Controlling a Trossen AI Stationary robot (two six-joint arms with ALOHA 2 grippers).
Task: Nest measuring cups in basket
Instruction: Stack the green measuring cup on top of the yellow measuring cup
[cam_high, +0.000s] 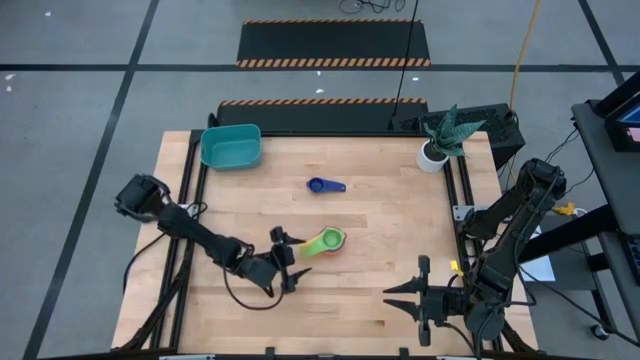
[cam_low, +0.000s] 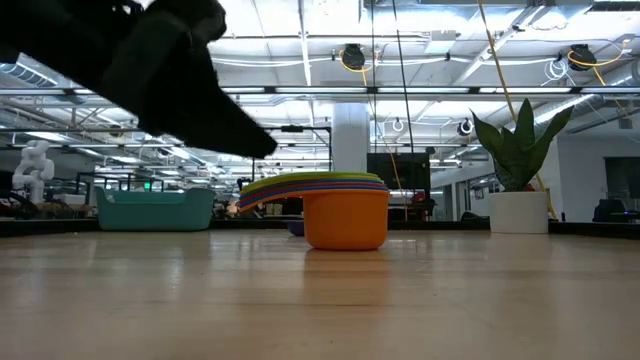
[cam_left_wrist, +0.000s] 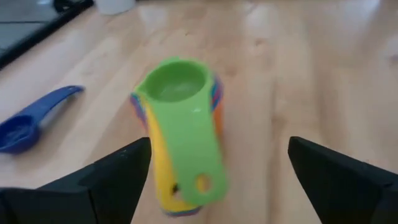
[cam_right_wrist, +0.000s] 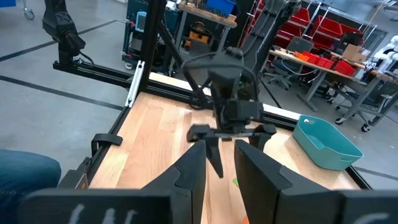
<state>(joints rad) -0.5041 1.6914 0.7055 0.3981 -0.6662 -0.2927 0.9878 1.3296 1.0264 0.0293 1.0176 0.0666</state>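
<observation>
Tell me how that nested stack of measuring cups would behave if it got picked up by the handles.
The stack of measuring cups looks like light, stiff plastic, so probably easy to lift. Its fanned handles overhang one side, so it may tip that way. The green cup merely sits on top and could slip out if tilted.

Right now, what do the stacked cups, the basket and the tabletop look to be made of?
Stacked cups: likely moulded plastic, with bright solid colours, a smooth, slightly shiny surface and a hanging hole through the green handle.
Basket: probably plastic too, uniform teal, with rounded corners and a smooth rim.
Tabletop: looks like light wood, with plank seams and grain, and a satin finish.
</observation>
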